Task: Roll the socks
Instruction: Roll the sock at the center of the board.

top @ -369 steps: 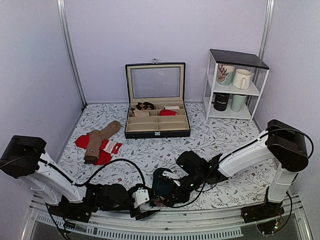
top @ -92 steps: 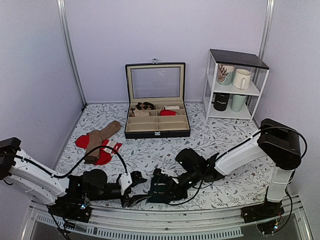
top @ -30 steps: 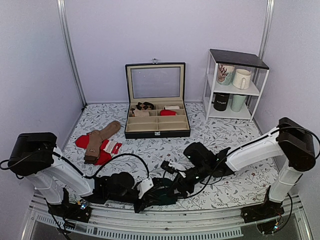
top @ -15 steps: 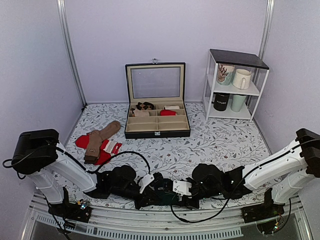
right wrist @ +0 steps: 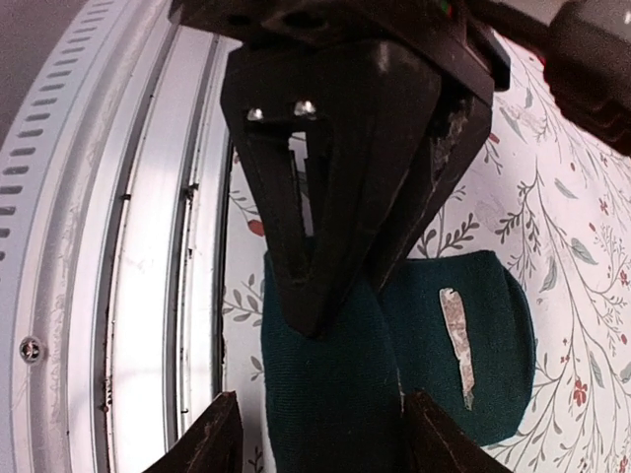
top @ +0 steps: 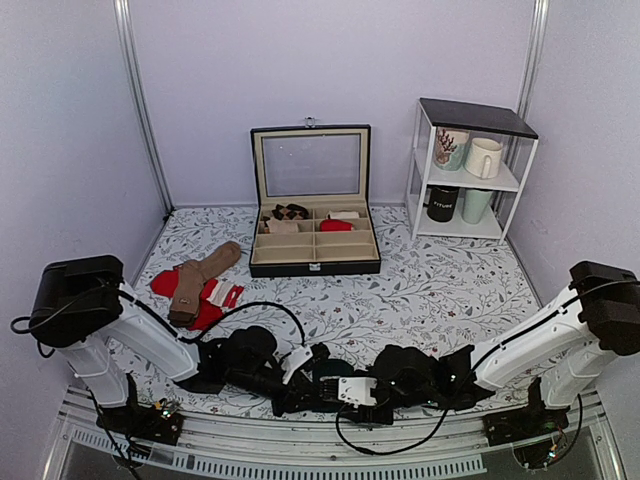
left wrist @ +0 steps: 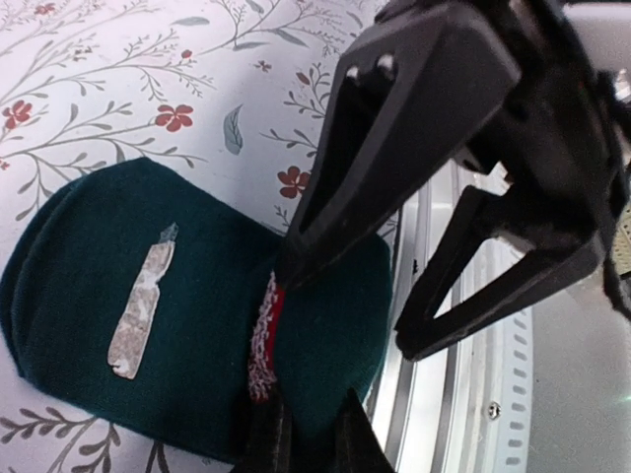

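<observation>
In the top view the socks are mostly hidden between the left hand and right hand. The left wrist view's bottom edge cuts the left fingertips and the socks' near end, so the pinch there is probably on a fold. The case contents are too small to name.

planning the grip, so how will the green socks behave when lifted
Probably floppy: the socks lie flat and limp, and they bunch slightly where the left end effector pinches them. They are likely light for their size, being thin knit fabric. The knit should grip rather than slip, and while flat they will hardly roll away.
</observation>
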